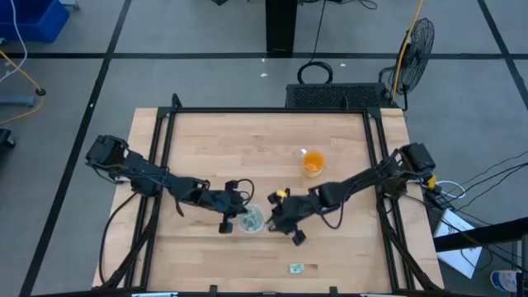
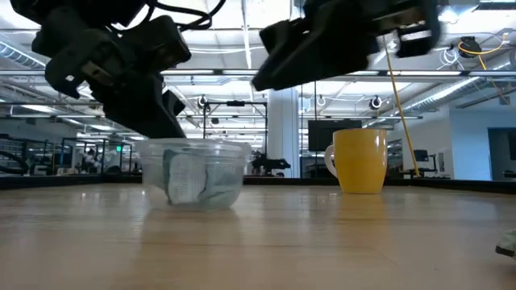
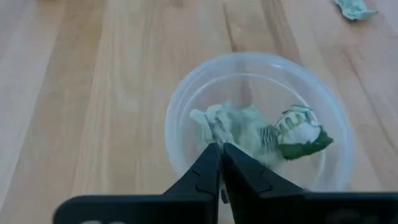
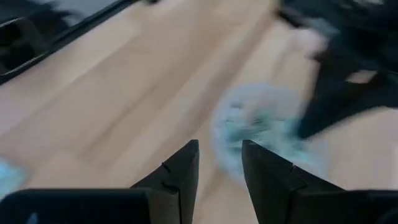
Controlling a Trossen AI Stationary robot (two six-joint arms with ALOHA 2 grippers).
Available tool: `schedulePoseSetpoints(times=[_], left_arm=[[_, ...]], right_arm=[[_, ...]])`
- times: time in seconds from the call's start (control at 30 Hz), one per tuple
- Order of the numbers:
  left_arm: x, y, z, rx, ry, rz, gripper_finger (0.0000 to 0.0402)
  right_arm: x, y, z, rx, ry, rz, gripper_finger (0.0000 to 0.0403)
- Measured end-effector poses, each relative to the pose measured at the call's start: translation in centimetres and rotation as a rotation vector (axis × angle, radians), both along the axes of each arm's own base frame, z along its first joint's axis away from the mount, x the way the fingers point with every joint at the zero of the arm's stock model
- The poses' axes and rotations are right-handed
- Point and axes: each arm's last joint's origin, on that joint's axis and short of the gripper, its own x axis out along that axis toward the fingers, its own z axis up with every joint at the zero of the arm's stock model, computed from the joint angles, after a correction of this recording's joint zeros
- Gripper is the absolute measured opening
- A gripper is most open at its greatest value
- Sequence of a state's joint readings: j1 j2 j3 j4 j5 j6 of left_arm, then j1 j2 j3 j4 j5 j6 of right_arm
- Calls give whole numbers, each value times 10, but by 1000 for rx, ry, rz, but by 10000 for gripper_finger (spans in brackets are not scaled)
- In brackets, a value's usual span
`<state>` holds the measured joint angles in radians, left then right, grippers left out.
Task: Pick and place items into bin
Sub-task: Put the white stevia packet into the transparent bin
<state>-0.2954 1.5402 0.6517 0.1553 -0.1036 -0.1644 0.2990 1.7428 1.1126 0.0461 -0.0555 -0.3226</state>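
The bin [image 1: 251,219] is a small clear round dish on the table's near middle, with several pale green-and-white packets [image 3: 261,130] lying in it. My left gripper [image 3: 219,149] is shut, its tips over the bin's rim on the left side [image 1: 238,214], just above it in the low view [image 2: 173,125]. My right gripper [image 4: 219,152] is open and hovers right of the bin [image 1: 277,221], raised above the table [image 2: 270,76], touching nothing. One more packet [image 1: 297,267] lies flat near the table's near edge. My left gripper's shut fingertips [image 3: 211,155] stand over the bin's rim and the heap of packets inside, coming slanting down from the table's left. Whether they touch the rim or a packet, I cannot tell.
An orange cup [image 1: 313,163] stands upright right of centre, behind the bin [image 2: 359,159]. The loose packet shows at the low view's right edge [image 2: 508,242] and in the left wrist view [image 3: 354,7]. Bare wood lies all around, bounded by dark frame rails [image 1: 162,140].
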Motion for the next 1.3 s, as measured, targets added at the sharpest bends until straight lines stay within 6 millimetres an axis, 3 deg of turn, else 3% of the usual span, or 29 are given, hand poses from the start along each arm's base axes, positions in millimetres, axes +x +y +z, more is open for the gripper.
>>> schedulePoseSetpoints(times=[0.4,0.6,0.8,0.93,1.3], left_arm=[[5,1,6,7,-83,23,77],[9,2,26,39,-204,50,77],[12,1,48,24,-279,57,77],[13,1,52,20,-291,57,77],[13,1,52,20,-292,57,76]], right_arm=[[-30,52,-9,138,212,93,114],[-40,62,-22,237,278,114,118],[-53,75,-36,302,188,189,160],[-61,80,-43,320,108,240,192],[-43,94,-87,365,147,191,207]])
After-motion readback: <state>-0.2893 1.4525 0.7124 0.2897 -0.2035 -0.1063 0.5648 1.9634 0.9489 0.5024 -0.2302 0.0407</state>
